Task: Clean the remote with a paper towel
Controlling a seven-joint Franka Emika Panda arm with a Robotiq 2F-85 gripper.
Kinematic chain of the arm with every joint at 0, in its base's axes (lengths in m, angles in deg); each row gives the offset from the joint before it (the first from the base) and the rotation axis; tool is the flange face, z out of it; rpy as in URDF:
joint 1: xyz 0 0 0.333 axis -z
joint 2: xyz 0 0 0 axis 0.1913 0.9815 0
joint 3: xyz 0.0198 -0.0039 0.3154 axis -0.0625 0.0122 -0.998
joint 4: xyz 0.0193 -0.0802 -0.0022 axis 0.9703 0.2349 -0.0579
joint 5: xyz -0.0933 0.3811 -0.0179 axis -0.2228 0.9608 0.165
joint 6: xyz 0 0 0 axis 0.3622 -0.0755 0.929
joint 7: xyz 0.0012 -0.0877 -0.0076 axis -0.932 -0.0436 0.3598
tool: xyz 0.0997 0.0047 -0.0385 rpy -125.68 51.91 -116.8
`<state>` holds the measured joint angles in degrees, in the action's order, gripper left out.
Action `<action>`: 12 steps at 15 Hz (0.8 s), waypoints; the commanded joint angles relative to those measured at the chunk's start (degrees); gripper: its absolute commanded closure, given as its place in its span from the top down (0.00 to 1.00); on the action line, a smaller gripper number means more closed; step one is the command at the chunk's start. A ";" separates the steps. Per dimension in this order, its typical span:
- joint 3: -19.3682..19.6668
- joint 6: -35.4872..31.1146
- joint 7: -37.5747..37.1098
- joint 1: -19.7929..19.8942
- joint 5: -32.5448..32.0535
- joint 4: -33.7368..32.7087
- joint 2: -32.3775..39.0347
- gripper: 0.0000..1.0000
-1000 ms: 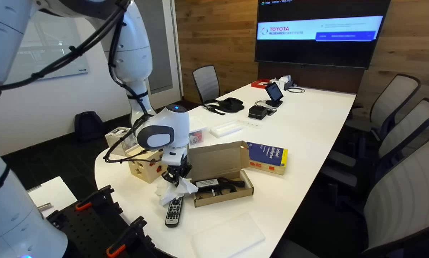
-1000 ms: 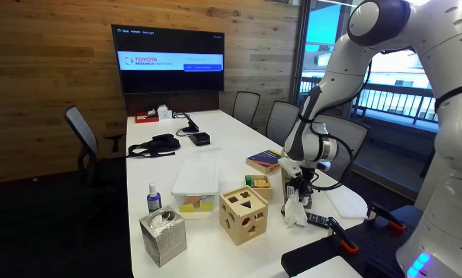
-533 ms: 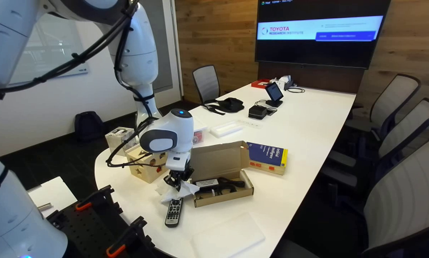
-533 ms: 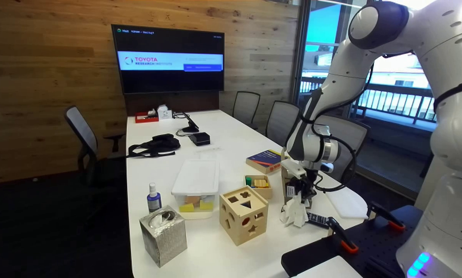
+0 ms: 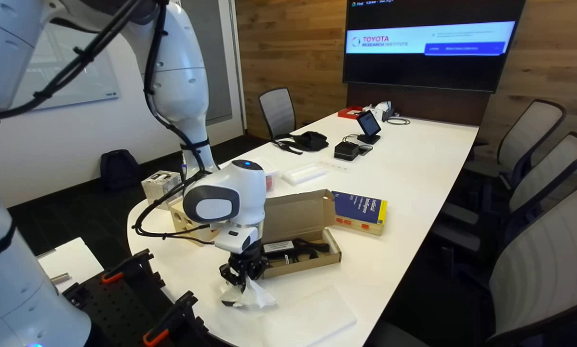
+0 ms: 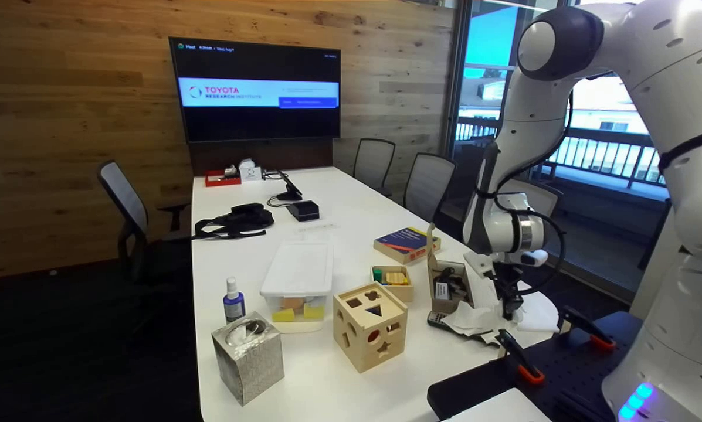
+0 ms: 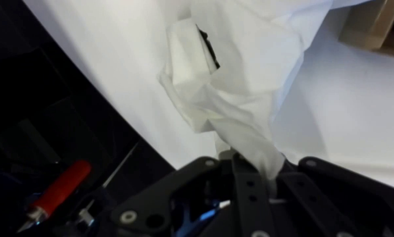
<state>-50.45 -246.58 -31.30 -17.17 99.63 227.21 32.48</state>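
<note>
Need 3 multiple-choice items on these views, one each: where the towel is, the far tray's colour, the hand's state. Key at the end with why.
1. Where is the towel?
A. In the box
B. Over the remote
C. On the book

2. What colour is the far tray?
A. Red
B. Green
C. Yellow

3. What state is the hand in?
A. Open, holding nothing
B. Shut on the remote
C. Shut on the towel

1: B, since in both exterior views part of the remote shows from under the towel.
2: A, since its red walls show in both exterior views.
3: C, since the wrist view shows the towel pinched in it.
</note>
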 commanded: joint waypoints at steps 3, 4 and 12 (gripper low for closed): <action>9.88 8.50 -12.51 -8.69 -5.43 2.35 -1.84 0.00; 10.17 9.96 -13.84 -9.04 -6.84 1.82 -1.74 0.00; -1.05 8.04 -12.16 -4.43 -8.33 -6.32 0.52 0.00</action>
<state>-47.99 -238.11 -43.14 -23.64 92.42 223.76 32.43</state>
